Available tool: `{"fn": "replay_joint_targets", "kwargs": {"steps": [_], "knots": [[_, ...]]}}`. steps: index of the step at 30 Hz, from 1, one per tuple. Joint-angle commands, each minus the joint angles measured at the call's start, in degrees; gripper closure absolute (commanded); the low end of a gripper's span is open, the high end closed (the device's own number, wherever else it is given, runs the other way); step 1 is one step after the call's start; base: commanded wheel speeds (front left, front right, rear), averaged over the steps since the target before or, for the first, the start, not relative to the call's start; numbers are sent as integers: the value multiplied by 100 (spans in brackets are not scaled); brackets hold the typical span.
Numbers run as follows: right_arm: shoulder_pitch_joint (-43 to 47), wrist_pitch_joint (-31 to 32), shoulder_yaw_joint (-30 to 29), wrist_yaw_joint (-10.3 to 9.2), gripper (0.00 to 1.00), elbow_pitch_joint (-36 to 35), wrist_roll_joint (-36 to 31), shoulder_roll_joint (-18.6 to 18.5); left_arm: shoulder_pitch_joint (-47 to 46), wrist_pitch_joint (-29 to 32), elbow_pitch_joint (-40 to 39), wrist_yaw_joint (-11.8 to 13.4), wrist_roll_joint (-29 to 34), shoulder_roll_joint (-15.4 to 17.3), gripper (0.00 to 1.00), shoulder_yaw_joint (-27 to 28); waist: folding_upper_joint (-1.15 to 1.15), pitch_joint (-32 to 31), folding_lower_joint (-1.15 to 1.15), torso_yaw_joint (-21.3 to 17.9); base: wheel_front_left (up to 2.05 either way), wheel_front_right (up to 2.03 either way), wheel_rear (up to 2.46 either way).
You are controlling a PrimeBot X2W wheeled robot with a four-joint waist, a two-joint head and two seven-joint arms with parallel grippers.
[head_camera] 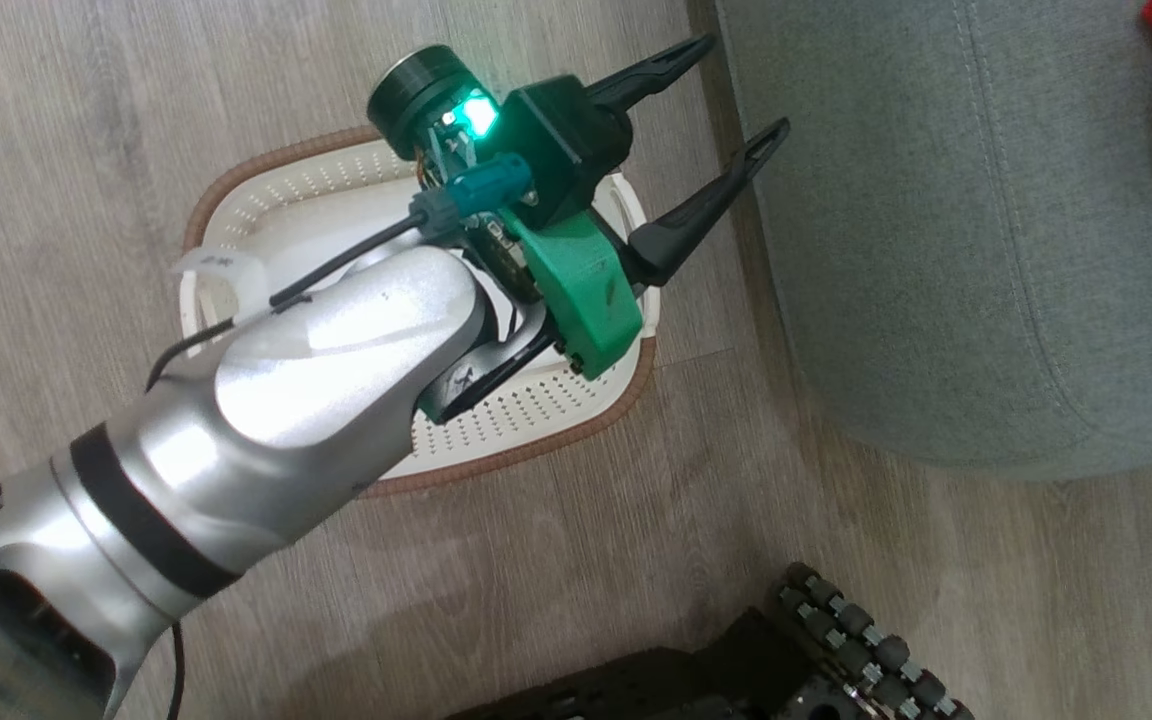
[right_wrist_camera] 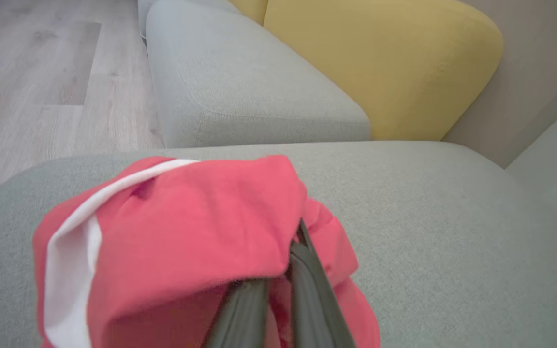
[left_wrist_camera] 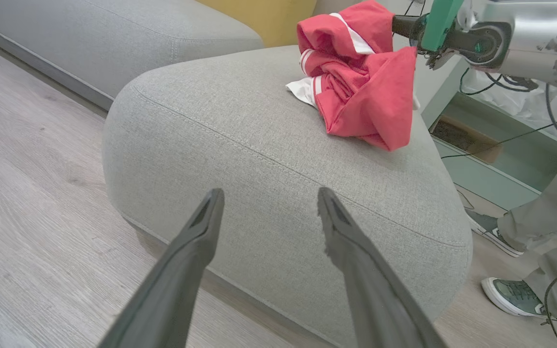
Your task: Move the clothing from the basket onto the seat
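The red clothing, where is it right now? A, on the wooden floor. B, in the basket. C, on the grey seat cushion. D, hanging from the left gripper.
C: the red clothing lies bunched on the seat cushion, with the right gripper shut on it, while the left gripper is open and empty.

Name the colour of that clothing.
The clothing is red with white trim, best in left wrist view.

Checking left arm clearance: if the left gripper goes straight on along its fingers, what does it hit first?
Most likely the seat: the open left gripper points at its rounded side, well below the clothing. How far off is unclear.
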Motion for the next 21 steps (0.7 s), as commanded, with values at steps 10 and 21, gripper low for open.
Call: {"fn": "replay_joint_targets", "kwargs": {"steps": [10,21], "knots": [[-83,304,516,-2,0,301,299,-253,-145,-122,-5,-81,-22,-64,0,108,0,-185,-1,-32,0,0,0],[112,-112,1123,-2,0,-53,690,-467,126,-383,264,-98,-147,-75,0,128,0,-771,-1,-104,0,0,0]]}}
